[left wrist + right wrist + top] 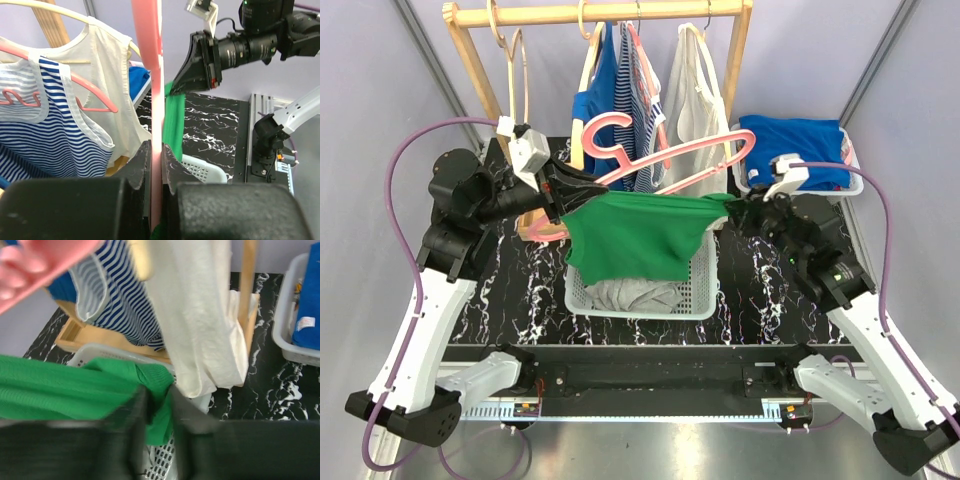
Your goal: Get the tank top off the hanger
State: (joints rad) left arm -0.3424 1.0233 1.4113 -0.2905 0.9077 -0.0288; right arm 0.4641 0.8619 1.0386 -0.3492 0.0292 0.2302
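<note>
Arms (420,310) raised — left end effector (156,150) clamped on pink hanger (147,50), right end effector (742,205) on tank top (640,235).

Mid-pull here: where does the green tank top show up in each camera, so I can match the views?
Top external: green tank top at centre, hanging over the white basket.
Left wrist: a thin green strip at centre, just right of the pink hanger.
Right wrist: lower left, reaching bottom centre.
Shared landmark: the hanging white tank top.
</note>
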